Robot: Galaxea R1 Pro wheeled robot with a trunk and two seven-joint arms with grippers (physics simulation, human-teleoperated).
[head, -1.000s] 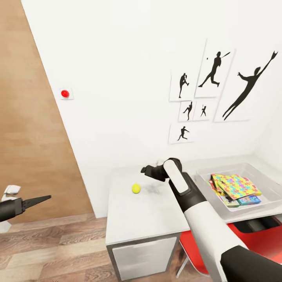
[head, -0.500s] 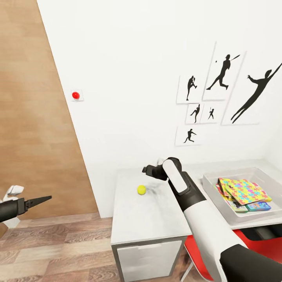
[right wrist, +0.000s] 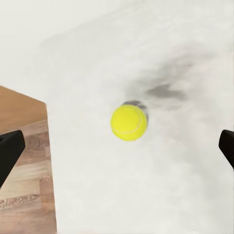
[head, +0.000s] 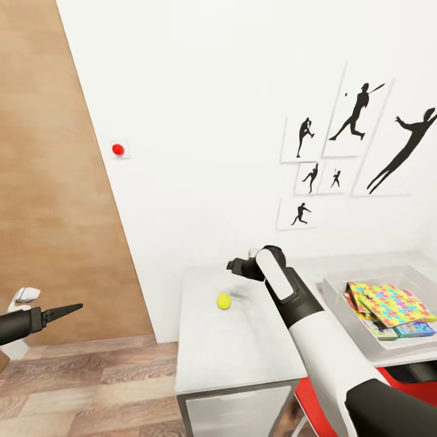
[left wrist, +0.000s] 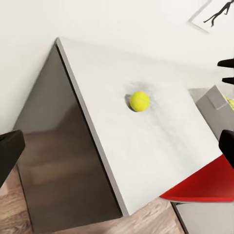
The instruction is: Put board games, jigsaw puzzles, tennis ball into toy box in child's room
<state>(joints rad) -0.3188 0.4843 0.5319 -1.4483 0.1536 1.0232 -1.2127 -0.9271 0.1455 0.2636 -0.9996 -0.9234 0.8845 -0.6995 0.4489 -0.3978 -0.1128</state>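
On table (head: 237, 346), tennis ball (head: 224, 301) near spread right claw (head: 235, 266), untouched

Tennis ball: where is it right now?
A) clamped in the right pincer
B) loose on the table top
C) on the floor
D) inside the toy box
B. The tennis ball lies alone on the pale table, with the open right pincer above and apart from it; the toy box holds only flat toys.
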